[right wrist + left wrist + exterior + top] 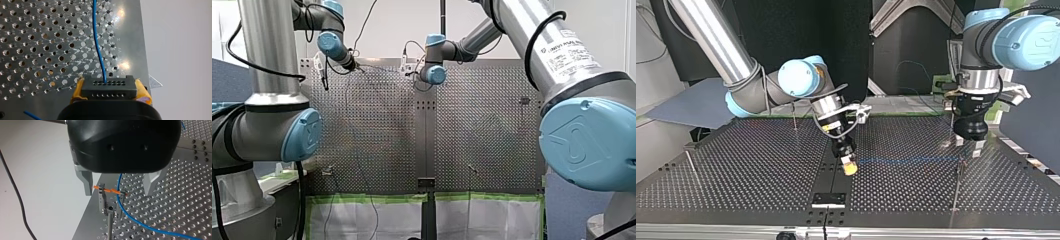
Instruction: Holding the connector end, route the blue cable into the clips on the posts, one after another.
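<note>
While my right gripper (pixel 849 165) pinches the black, many-holed rectangular connector block (pixel 109 87) between yellow pads, step: seating at one clip, by my judgement.
Cable: thin blue cable (pixel 97 50), running from the block across the perforated metal table (pixel 175 207) to the clip.
Clip: small metal post clip with orange tabs (pixel 102 188), near the table's edge; cable crosses it, seating unclear.
Left gripper (pixel 118 192): metal fingers wide, astride the clip, holding nothing.
Next: press the cable down into the clip under tension, then carry the block onward.
</note>
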